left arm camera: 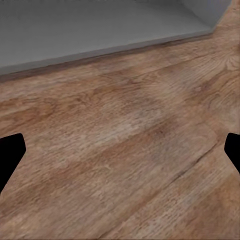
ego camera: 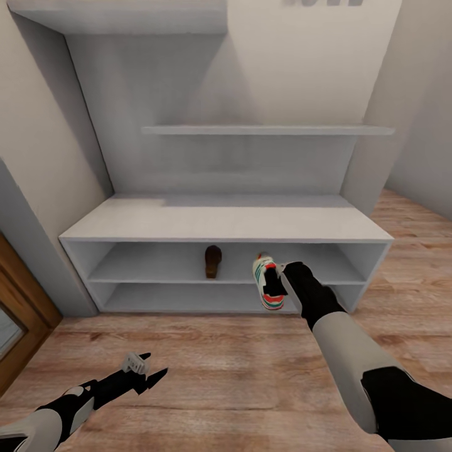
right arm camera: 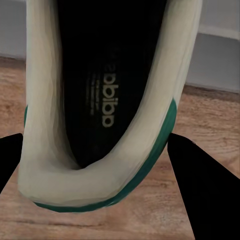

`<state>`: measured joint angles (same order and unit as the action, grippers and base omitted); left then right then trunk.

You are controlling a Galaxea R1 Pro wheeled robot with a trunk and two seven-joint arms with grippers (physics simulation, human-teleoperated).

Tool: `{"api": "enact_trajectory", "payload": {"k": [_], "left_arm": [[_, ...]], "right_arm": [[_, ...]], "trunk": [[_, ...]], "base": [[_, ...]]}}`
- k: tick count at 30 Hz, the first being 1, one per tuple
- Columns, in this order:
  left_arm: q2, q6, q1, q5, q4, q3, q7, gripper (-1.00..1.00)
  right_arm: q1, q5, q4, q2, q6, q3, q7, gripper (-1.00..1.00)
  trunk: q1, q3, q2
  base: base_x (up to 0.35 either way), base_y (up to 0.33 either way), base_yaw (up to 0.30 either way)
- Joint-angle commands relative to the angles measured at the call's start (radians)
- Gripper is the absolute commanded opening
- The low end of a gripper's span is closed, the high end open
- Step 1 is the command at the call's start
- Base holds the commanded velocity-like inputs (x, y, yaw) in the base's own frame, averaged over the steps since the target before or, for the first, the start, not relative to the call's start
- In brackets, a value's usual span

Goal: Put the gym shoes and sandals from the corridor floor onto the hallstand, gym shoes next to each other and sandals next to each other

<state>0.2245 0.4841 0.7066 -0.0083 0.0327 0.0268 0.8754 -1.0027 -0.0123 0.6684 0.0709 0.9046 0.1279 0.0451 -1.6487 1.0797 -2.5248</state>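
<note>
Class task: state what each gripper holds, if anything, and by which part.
The right gripper holds a gym shoe by its heel end, fingers on either side of the heel. The left gripper is open over the corridor floor, holding nothing.

A white gym shoe (right arm camera: 107,100) with green sole trim sits between the right end effector's (right arm camera: 100,165) dark fingers (right arm camera: 200,190), above the wood-plank corridor floor (right arm camera: 210,115).
</note>
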Motion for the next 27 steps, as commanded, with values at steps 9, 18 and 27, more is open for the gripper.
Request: {"api": "enact_trajectory", "payload": {"k": [9, 18, 27], "left_arm": [[0.000, 0.002, 0.001, -0.001, -0.001, 0.002, 0.004, 1.00], [-0.002, 0.002, 0.001, -0.001, -0.001, 0.002, 0.004, 1.00], [-0.002, 0.002, 0.001, -0.001, -0.001, 0.002, 0.004, 1.00]], "right_arm": [[-0.001, -0.001, -0.033, 0.001, 0.002, 0.003, 0.004, -1.00], [-0.001, -0.002, -0.039, 0.001, 0.002, 0.002, 0.004, -1.00], [-0.001, -0.002, -0.039, 0.001, 0.002, 0.001, 0.004, -1.00]], "trunk": [[0.000, 0.001, 0.000], [0.000, 0.001, 0.000], [0.000, 0.001, 0.000]], "base": [[0.139, -0.009, 0.000], [0.064, -0.001, 0.000], [0.008, 0.000, 0.000]]}}
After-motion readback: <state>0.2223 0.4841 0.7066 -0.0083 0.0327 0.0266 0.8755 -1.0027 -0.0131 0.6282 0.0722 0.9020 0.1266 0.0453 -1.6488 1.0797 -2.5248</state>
